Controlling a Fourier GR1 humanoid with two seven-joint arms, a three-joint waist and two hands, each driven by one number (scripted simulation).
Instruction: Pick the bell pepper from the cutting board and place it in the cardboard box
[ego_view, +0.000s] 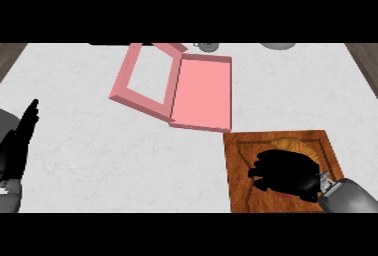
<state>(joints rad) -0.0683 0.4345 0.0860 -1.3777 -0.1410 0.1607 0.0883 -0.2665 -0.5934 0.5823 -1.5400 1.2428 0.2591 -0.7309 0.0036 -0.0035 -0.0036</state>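
- The right hand (289, 172) lies low over the wooden cutting board (240, 190), its black fingers curled down into a bunch with the grey forearm coming in from the lower right corner.
- Just past the fingertips an orange-yellow shape shows, which I take for the bell pepper (295, 145); it sits on the far part of the board, inside the board's raised rim.
- The hand covers most of the pepper, so only its far edge can be seen, and I cannot tell whether the fingers really close around it or only rest on top of it.
- The board itself lies at the near right of the white counter (96, 165), with its left edge running straight up and down.
- Touching or almost touching the board's far left corner is the pink box (203, 92), open and flat, its lid swung out to the left and tilted.
- The left hand (18, 145) shows at the left edge, well apart from everything, fingers straight and pointing up, resting.
- At the far edge of the counter are two small grey round things (209, 47), partly cut off.
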